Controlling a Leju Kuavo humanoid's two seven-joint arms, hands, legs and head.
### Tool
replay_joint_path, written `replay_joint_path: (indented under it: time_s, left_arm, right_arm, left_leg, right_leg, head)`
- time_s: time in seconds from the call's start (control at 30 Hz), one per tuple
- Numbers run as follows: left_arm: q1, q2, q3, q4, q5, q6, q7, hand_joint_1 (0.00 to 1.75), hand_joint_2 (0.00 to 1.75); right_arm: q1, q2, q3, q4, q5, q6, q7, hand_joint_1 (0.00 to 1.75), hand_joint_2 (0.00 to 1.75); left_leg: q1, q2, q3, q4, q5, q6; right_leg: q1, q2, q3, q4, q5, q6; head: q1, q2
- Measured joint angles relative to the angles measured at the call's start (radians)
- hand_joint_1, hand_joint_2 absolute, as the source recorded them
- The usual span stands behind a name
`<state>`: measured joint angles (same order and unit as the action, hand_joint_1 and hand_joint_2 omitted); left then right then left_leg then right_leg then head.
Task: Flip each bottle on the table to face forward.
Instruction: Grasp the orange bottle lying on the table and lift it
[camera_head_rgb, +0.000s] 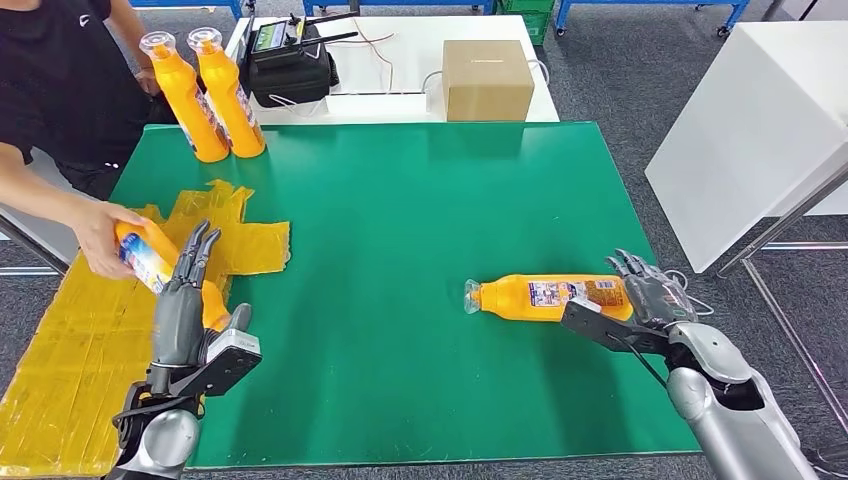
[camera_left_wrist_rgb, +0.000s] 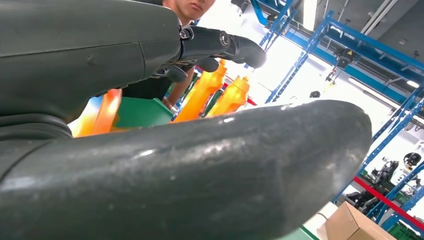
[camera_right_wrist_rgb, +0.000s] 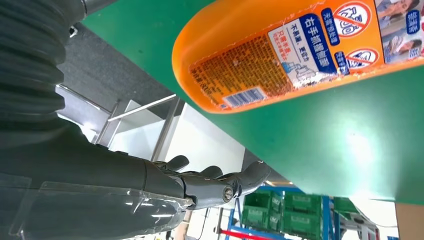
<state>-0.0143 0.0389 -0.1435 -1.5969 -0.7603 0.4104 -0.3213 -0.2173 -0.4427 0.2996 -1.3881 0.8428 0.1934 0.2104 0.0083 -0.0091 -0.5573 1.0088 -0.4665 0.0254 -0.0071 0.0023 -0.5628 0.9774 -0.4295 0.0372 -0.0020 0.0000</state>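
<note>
An orange bottle (camera_head_rgb: 550, 297) lies on its side at the right of the green table (camera_head_rgb: 420, 200), cap to the left; its printed label (camera_right_wrist_rgb: 300, 50) faces up. My right hand (camera_head_rgb: 650, 290) hovers by that bottle's base, fingers (camera_right_wrist_rgb: 220, 182) spread and apart from it. At the left, my left hand (camera_head_rgb: 185, 300) stands with straight fingers against another orange bottle (camera_head_rgb: 150, 255), which a person's hand (camera_head_rgb: 100, 235) grips at its upper end. This bottle (camera_left_wrist_rgb: 100, 112) shows between my thumb and fingers. Two orange bottles (camera_head_rgb: 180, 100) (camera_head_rgb: 230, 95) stand upright at the back left.
A yellow sheet (camera_head_rgb: 60, 340) covers the table's left part. Behind the green table, a cardboard box (camera_head_rgb: 487, 80) and a black case (camera_head_rgb: 290, 65) sit on a white table. Another white table (camera_head_rgb: 750, 130) stands to the right.
</note>
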Motion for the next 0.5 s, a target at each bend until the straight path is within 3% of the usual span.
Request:
replay_joint_path:
  time_s: [0.5]
  left_arm:
    - [-0.03, -0.004, -0.022, 0.0, 0.031, -0.008, -0.008, 0.0, 0.0]
  right_arm:
    - [-0.198, 0.117, 0.073, 0.335, 0.069, 0.004, -0.012, 0.0, 1.75]
  left_leg:
    - [0.0, 0.0, 0.0, 0.0, 0.001, 0.0]
  right_leg:
    - [0.0, 0.0, 0.0, 0.001, 0.0, 0.0]
  head:
    - [0.0, 0.0]
